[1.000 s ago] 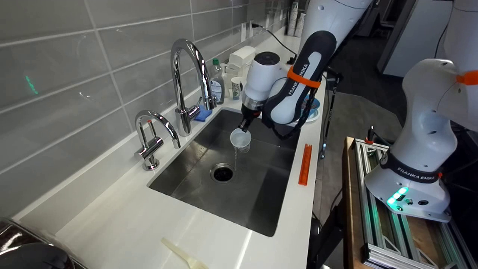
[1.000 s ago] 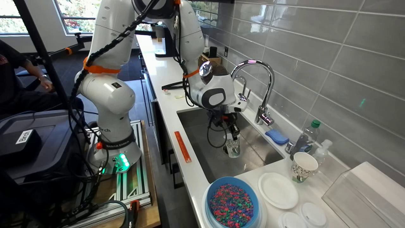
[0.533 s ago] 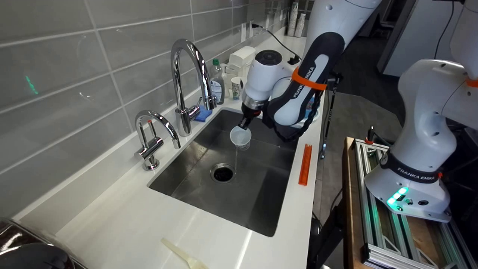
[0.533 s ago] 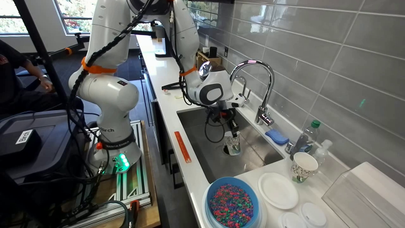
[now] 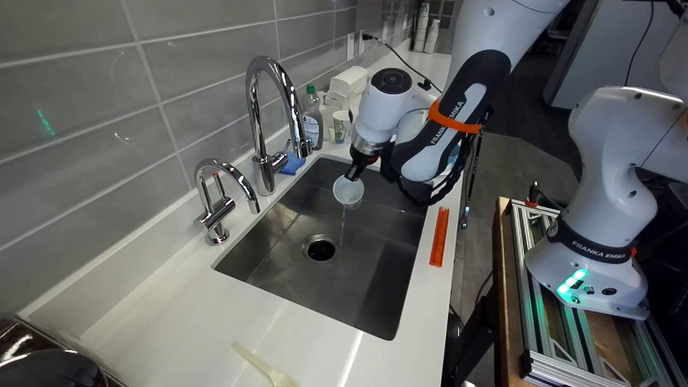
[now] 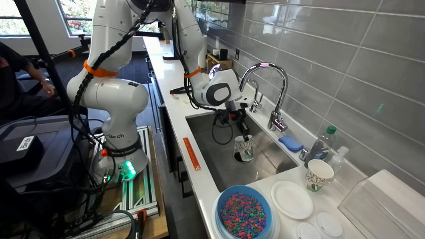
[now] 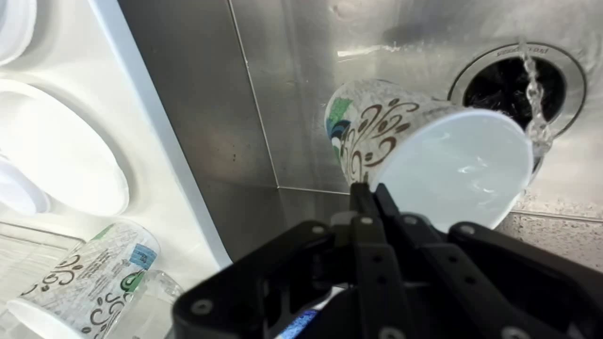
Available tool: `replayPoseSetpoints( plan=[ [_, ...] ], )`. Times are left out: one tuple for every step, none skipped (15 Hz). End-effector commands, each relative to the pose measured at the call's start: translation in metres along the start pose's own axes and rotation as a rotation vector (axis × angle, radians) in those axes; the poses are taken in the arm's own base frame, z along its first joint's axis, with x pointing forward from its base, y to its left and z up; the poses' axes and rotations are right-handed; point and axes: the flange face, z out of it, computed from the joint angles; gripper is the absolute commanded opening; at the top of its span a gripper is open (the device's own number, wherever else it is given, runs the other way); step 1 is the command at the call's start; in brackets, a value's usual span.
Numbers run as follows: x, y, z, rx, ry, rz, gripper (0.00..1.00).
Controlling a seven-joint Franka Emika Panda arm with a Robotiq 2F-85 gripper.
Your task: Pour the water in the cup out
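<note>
The white patterned paper cup (image 5: 349,195) hangs tilted over the steel sink (image 5: 371,285), its mouth facing sideways and down. It also shows in an exterior view (image 6: 243,151) and in the wrist view (image 7: 381,125). My gripper (image 7: 370,188) is shut on the cup's rim, one finger outside and one inside; it shows in both exterior views (image 5: 352,174) (image 6: 246,135). A thin stream of water (image 7: 534,94) runs from the lower rim down into the sink beside the drain (image 5: 321,249). In the wrist view the inside of the cup looks wet.
A tall chrome faucet (image 5: 258,118) and a smaller faucet (image 5: 215,209) stand along the wall side. An orange strip (image 5: 439,236) lies on the front counter edge. Another paper cup (image 6: 318,175), a green-capped bottle (image 6: 322,142), a sponge (image 6: 290,142) and a blue bowl (image 6: 221,217) stand beside the sink.
The cup and gripper have risen slightly and shifted a little, with the cup still tilted and water still running. The arm's forearm and elbow have swung away from the wall.
</note>
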Motion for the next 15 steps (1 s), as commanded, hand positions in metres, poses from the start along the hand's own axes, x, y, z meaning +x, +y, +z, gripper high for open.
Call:
replayPoseSetpoints(
  plan=[
    [-0.002, 0.002, -0.010, -0.054, 0.031, 0.021, 0.01],
    [-0.002, 0.002, -0.013, -0.064, 0.037, 0.022, 0.01],
    [-0.002, 0.002, -0.016, -0.074, 0.042, 0.021, 0.01],
    [-0.003, 0.002, -0.018, -0.081, 0.046, 0.020, 0.01],
    [-0.003, 0.003, -0.020, -0.089, 0.051, 0.019, 0.01],
    [-0.004, 0.002, -0.023, -0.094, 0.055, 0.024, 0.01],
    [-0.004, 0.002, -0.025, -0.099, 0.059, 0.027, 0.01],
    [-0.005, 0.001, -0.027, -0.104, 0.062, 0.030, 0.01],
    [-0.006, 0.000, -0.029, -0.108, 0.066, 0.033, 0.01],
    [-0.007, -0.001, -0.031, -0.112, 0.069, 0.036, 0.01],
    [-0.008, -0.001, -0.032, -0.116, 0.072, 0.038, 0.01],
    [-0.008, -0.002, -0.034, -0.120, 0.076, 0.041, 0.01],
    [-0.009, -0.002, -0.037, -0.122, 0.079, 0.043, 0.01],
    [-0.009, -0.002, -0.037, -0.127, 0.083, 0.045, 0.01],
    [-0.010, -0.002, -0.039, -0.132, 0.088, 0.049, 0.01]
  ],
)
